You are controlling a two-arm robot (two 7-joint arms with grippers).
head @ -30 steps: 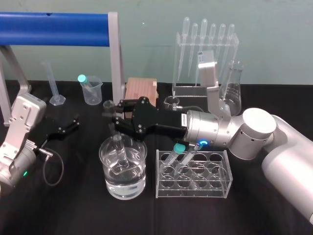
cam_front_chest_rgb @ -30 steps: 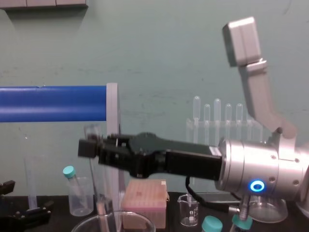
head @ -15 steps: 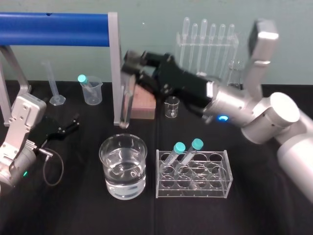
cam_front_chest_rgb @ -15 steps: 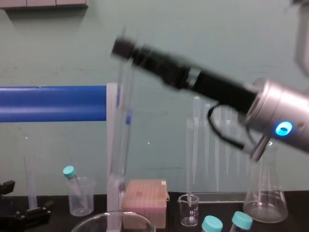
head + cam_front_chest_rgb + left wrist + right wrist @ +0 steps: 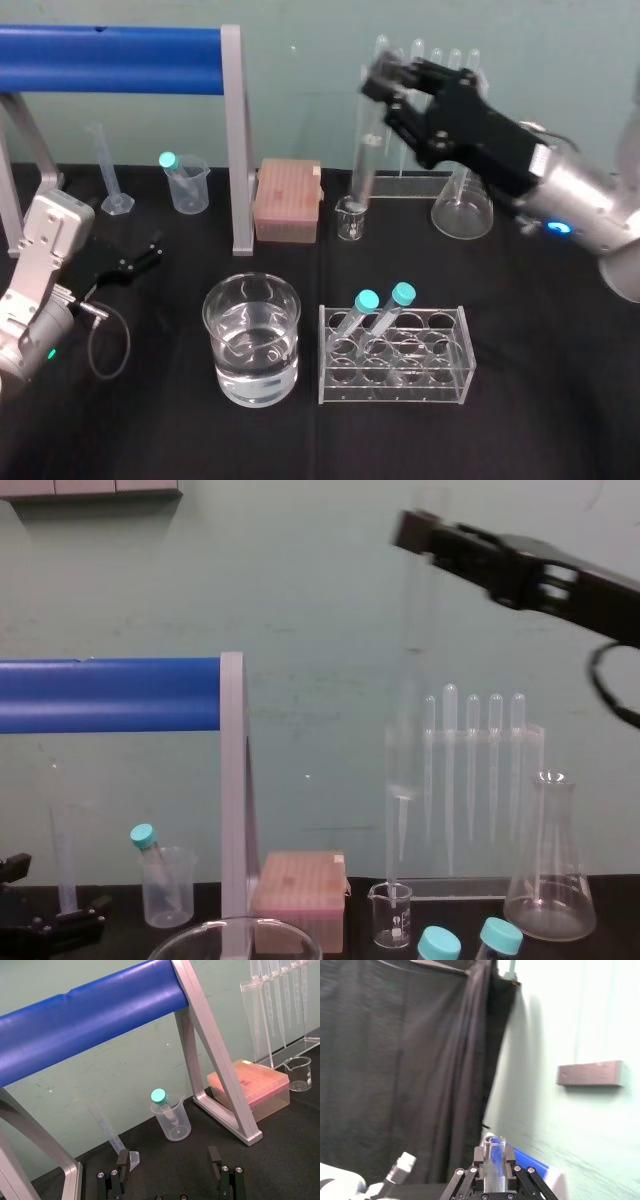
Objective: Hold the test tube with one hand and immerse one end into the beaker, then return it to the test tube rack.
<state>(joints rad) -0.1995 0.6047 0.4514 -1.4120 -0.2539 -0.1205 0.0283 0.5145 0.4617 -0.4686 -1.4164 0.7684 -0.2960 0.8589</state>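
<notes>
Right end effector (image 5: 385,88): clamped on the long clear glass test tube (image 5: 364,170) near its top, upper centre; lower end hangs free.
Wide clear glass beaker (image 5: 216,325): lower left-centre, well apart from the tube.
Left end effector (image 5: 168,1154): parked left, jaws apart.

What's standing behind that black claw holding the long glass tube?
A stand of pipettes against the wall. In the head view the right gripper, shut on the test tube, covers much of them; the chest view shows their stems and bulbs. The left gripper idles, open, far left.

Soft even light; right tool (image 5: 383,85) seemingly motion-blurred.
</notes>
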